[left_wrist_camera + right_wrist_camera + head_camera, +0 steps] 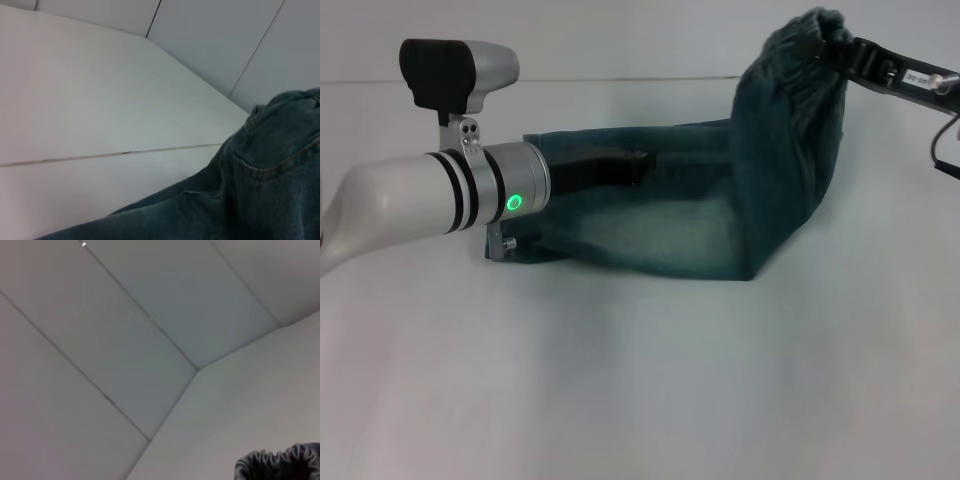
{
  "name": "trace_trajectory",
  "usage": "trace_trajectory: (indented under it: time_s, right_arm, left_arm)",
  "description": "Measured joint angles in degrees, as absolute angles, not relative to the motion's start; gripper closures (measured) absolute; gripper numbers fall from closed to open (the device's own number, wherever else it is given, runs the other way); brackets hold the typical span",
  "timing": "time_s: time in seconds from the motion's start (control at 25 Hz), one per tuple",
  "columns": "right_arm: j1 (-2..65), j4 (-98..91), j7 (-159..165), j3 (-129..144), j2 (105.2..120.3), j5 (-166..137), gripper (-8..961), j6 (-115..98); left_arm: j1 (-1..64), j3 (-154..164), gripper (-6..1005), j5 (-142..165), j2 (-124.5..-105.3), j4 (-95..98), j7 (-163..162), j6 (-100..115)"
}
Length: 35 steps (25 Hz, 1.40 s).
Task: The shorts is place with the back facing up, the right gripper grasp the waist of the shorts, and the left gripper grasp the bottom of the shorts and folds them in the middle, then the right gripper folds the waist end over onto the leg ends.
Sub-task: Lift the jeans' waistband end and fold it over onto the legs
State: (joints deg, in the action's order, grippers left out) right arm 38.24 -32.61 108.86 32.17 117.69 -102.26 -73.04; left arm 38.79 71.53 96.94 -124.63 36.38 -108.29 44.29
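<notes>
Head view: my right gripper (842, 57), clamped on the lifted waist (810, 40) of the shorts (720, 215), should carry it low across to the leg ends (535, 200), where my left gripper (625, 168) lies, its jaw state indeterminable.

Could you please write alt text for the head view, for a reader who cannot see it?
The right hand holds the gathered waist of the blue-green denim shorts raised above a white table. The left hand rests on the flat part of the shorts at the other end.
</notes>
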Motion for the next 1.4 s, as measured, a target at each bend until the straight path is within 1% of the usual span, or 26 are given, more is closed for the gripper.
trace_trajectory:
  time_s: [0.56, 0.96, 1.4]
  right_arm:
    - [45.29, -32.79, 110.61, 37.25, 119.22, -102.12, 806, -72.91]
    - [50.34, -32.05, 112.83, 43.39, 119.49, -102.19, 797, -70.40]
    - [52.24, -32.01, 116.20, 50.27, 119.53, -102.17, 787, -66.58]
  left_arm:
    - [39.23, 72.94, 936, 94.58, -124.63, 33.54, -105.38, 41.70]
    - [39.28, 73.48, 937, 93.14, -124.63, 31.43, -102.95, 41.37]
    - [38.40, 73.58, 936, 92.21, -124.63, 31.24, -101.10, 43.58]
